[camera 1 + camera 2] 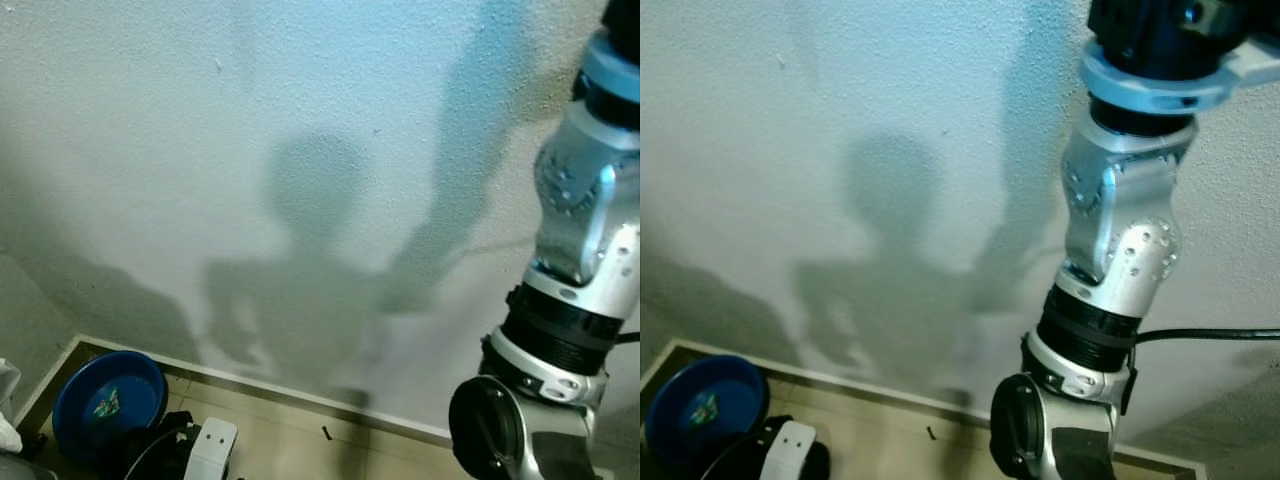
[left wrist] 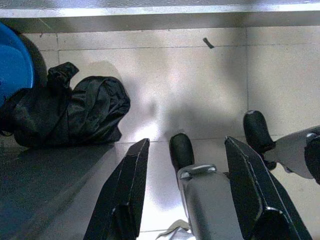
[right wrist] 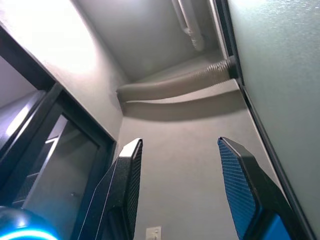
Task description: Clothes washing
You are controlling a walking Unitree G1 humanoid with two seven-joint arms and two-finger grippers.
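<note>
Facing a white textured wall (image 1: 300,120) that carries the shadow of our head and arms, we see our right arm (image 1: 1115,250) raised high on the right of the head views, its silver and black segments climbing past the frame's top edge. Our right gripper (image 3: 175,190) points upward, its two black fingers (image 3: 122,192) spread apart with nothing between them; beyond them lie a grey ceiling, a ribbed hose (image 3: 175,85) running to a pipe (image 3: 190,25), and a dark-framed glass door (image 3: 55,165). Our left gripper (image 2: 187,190) hangs low over the tiled floor (image 2: 165,75), its fingers likewise parted and holding nothing, with our feet (image 2: 181,150) showing just beyond them. On the floor beside the wall lies a crumpled black garment (image 2: 70,112), touching the edge of a blue basin (image 1: 108,400) that sits in the corner with a small greenish scrap inside. A white part of our left arm shows just beside the black heap in the left eye view. A small dark fleck (image 2: 208,43) rests on the tiles near the skirting.
</note>
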